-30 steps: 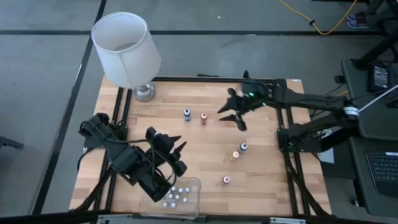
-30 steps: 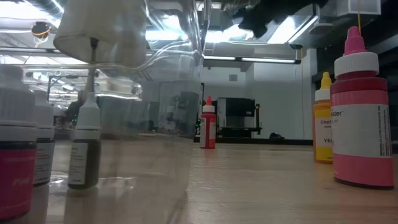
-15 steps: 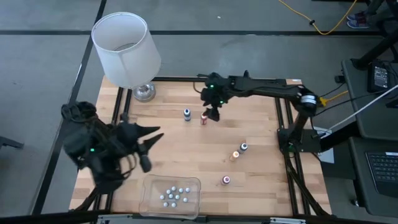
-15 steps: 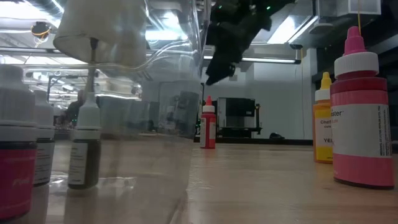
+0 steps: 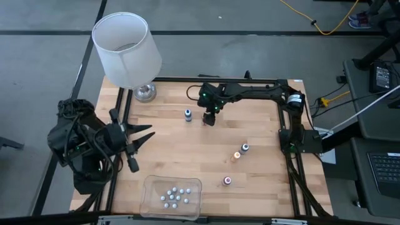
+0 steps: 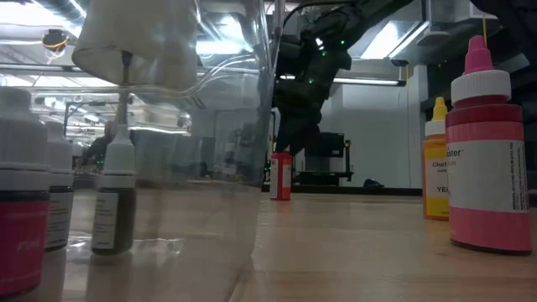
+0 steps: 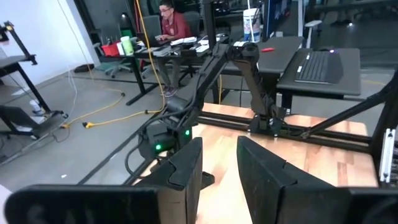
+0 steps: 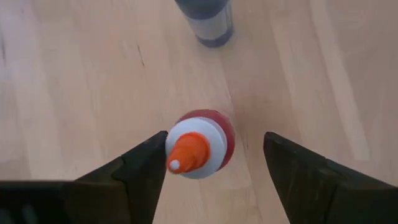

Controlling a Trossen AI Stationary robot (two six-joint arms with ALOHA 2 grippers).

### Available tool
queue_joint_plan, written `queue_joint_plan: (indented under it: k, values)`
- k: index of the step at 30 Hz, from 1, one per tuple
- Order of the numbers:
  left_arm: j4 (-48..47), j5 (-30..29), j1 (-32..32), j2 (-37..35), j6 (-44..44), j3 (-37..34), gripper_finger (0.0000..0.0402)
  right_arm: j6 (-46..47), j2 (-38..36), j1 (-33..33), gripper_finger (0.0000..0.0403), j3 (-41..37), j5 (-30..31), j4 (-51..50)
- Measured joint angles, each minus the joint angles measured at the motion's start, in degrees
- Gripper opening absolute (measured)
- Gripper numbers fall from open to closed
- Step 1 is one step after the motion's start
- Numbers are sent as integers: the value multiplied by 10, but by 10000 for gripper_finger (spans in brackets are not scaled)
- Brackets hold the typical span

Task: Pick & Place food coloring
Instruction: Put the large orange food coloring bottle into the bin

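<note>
My right gripper (image 5: pixel 209 115) (image 8: pixel 215 140) is open and points down over a small red bottle (image 8: pixel 202 144) with a white cap and orange tip. One finger stands on each side of the bottle. In the low view the bottle (image 6: pixel 280 176) stands upright under the gripper (image 6: pixel 294 126). A blue bottle (image 5: pixel 188 114) (image 8: pixel 205 22) stands beside it. An orange bottle (image 5: pixel 236 155), a dark one (image 5: pixel 245 148) and a pink one (image 5: pixel 227 181) stand nearer. My left gripper (image 5: pixel 150 132) (image 7: pixel 221 168) is open above the table's left side. My right gripper comes at the red bottle from above, open, with the cap (image 8: pixel 186 134) between its fingers. One finger (image 8: pixel 146 165) lines up with the cap's edge in the wrist view, and I cannot tell whether it touches. The bottle stands upright on the table.
A clear container (image 5: pixel 172 195) at the near edge holds several small bottles. A white-shaded lamp (image 5: pixel 128 53) stands at the far left corner. The wood between the bottles and the container is bare. A person sits at a desk (image 7: pixel 171 18) beyond the table.
My right gripper has moved a little toward the table's left and come down over the red bottle. My left arm has drawn back from the clear container toward the left edge, and its gripper now points toward the table's right.
</note>
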Motion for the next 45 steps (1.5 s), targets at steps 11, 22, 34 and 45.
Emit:
queue_joint_plan:
  k: [11, 22, 34, 45]
  values:
    - [0, 0, 5, 1, 13, 0, 93, -2, 2, 1, 203, 0, 4, 2]
    - [0, -3, 5, 1, 12, 0, 93, -17, 1, 5, 124, 5, 5, 6]
    - [0, -3, 5, 1, 9, 0, 93, -72, 3, 55, 125, 136, 27, -122]
    - [0, -3, 5, 1, 9, 0, 93, -138, 4, 71, 129, 126, 50, -105]
